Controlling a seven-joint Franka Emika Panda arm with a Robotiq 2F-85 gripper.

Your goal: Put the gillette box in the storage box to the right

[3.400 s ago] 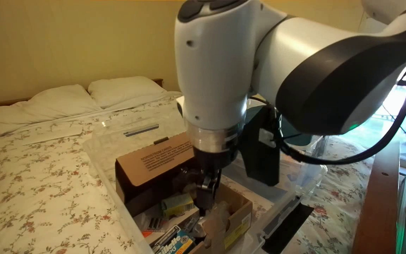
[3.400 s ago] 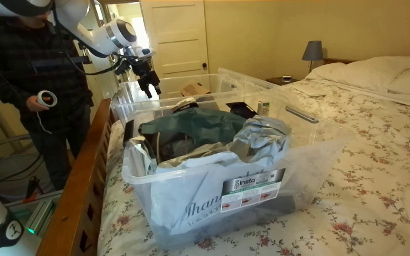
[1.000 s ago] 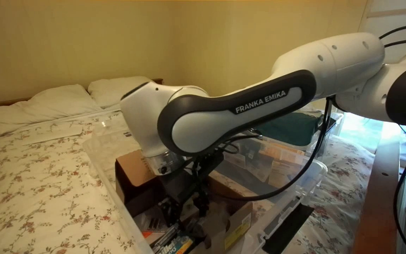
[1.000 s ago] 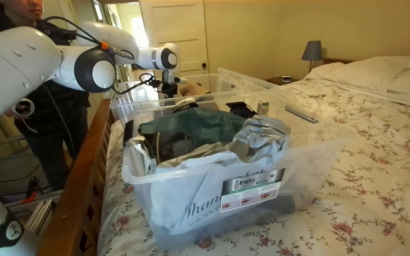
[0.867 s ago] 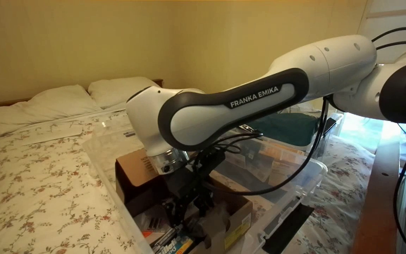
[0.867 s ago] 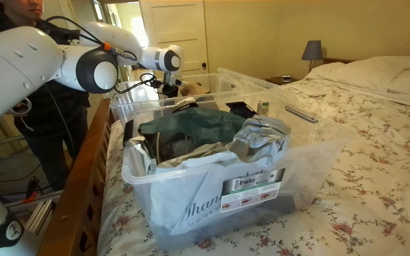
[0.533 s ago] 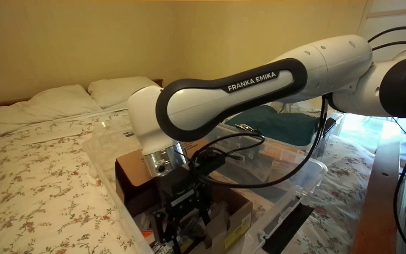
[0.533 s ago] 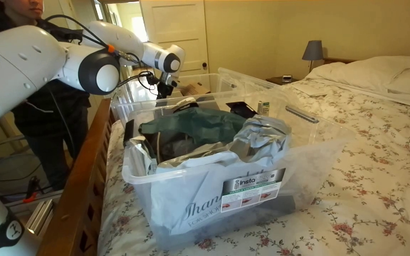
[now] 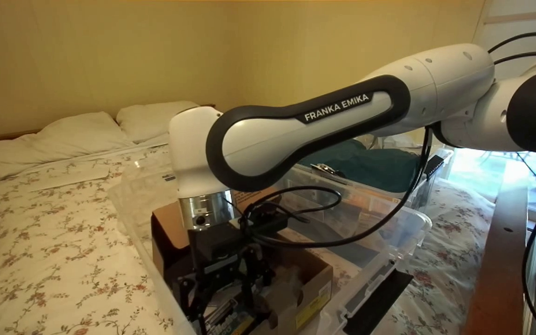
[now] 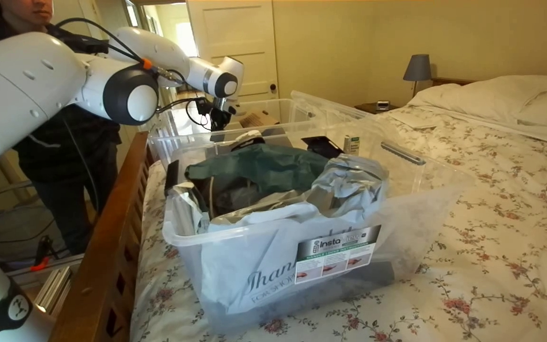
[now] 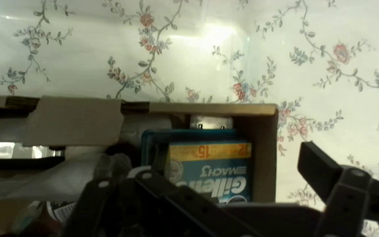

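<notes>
The box [image 11: 219,166], blue with a yellow band, sits in the corner of a carton [image 11: 212,108], near the right wall, its Gillette lettering upside down in the wrist view. A teal edge [image 11: 189,132] shows just above; whether it belongs to the box cannot be told. The claw [image 11: 229,169] fills the lower part, fingers well apart: one covers the box's lower left, the other shows to the right of the carton's wall. Contact cannot be made out. Left of the box are a flap [image 11: 74,121], crumpled plastic [image 11: 63,176] and, lower, a barcode label [image 11: 66,212]. Above and right of the carton spreads the surface [image 11: 308,69], pale and flowered, with glare.
</notes>
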